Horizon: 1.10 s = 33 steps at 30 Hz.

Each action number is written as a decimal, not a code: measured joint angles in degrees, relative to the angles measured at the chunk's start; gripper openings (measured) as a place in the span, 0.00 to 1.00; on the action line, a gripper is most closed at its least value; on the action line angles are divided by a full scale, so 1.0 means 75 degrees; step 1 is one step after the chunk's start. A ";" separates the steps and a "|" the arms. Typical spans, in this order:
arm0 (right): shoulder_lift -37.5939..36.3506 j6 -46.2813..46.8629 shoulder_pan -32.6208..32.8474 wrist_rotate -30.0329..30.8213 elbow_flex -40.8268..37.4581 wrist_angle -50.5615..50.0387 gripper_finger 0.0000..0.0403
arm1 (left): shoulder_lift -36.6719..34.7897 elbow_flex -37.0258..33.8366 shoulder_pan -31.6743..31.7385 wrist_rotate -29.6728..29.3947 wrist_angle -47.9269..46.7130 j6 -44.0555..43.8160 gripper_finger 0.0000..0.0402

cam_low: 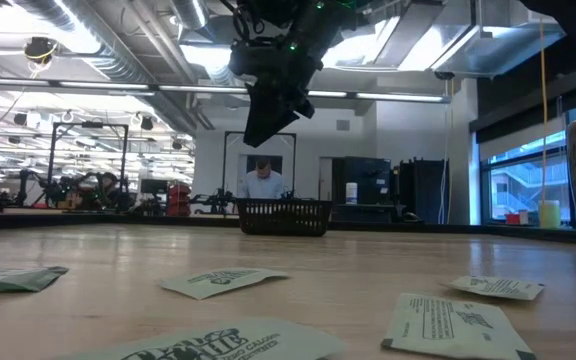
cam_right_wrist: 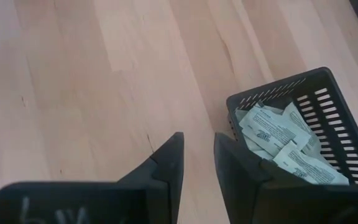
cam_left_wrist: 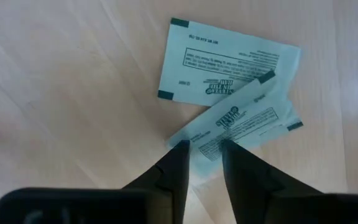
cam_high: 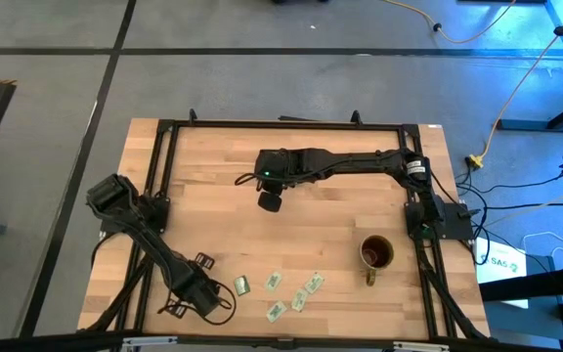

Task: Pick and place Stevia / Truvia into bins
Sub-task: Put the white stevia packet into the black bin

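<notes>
I see loose packets low centre of the high view on the table, mug to their right, left pincer just left of them. Bin holds packets, under the right pincer at upper centre.

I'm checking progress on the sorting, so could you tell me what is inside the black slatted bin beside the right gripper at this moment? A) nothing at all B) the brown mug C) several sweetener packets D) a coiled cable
C: the right wrist view shows several pale packets piled inside the black bin, just beyond the right gripper.
</notes>
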 joint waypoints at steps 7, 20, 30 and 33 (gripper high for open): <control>-0.0003 0.0000 0.0000 0.0000 0.0000 -0.0035 0.23 | 0.0030 -0.0015 0.0038 -0.0037 0.0002 0.0000 0.10; -0.0184 -0.0355 0.0117 -0.0016 -0.0006 -0.0310 0.23 | -0.0656 -0.0090 0.0201 -0.0047 -0.0847 0.0061 0.01; -0.0729 -0.0599 0.0981 -0.0205 -0.0009 -0.0974 0.23 | -0.2921 -0.0052 0.1737 -0.1152 -0.1107 -0.0044 0.01; -0.0752 -0.0772 0.1203 -0.0451 -0.0012 -0.1262 0.23 | -0.3548 -0.0050 0.2479 -0.1554 -0.1075 -0.0061 0.01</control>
